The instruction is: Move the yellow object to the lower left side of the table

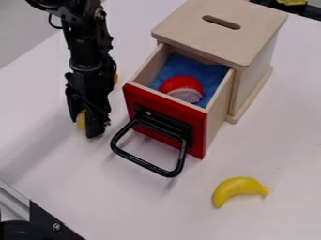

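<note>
The hand pinches the yellow object between its tips. It looks light, stiff and slightly slippery; its middle should suit the grip. The visible part points upright, its full long axis hidden. Well apart from the hand, past the drawer handle, lies a banana.

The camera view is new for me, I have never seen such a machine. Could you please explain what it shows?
A fixed camera looks down at a slant on a pale table. The black machine at upper left is a robot arm, with its gripper at the lower end. A yellow object shows there, mostly hidden; I cannot tell if it is held. Beside it, a wooden box has its red-fronted drawer open; inside, a red-and-whitish thing rests on blue cloth. A yellow banana lies nearer the camera.
</note>
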Controlling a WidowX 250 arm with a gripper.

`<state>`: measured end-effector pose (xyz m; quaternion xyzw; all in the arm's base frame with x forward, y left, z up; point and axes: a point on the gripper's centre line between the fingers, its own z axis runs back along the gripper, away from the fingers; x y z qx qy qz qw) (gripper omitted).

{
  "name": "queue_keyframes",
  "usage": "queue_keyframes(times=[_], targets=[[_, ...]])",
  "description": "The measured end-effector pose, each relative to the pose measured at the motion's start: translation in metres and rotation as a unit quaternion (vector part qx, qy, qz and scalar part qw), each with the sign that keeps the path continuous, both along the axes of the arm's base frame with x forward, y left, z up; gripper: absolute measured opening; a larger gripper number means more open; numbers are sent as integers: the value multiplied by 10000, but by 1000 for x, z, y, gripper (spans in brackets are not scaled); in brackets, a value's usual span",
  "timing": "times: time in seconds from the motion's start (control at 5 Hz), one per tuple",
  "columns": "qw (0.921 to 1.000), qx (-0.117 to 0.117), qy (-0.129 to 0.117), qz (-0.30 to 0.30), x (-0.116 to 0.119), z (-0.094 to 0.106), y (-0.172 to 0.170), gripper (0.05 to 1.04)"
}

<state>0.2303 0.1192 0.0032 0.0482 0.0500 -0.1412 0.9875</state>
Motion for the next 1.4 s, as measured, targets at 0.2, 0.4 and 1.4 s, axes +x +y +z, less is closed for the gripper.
queue_keyframes(times=[0.2,0.4,1.4], targets=[[10000,-30,35,44,-1,0,-1,749],[9998,-102,28,139,-5,-2,0,982],[9963,14,-850,-146,-5,77,-6,1001]])
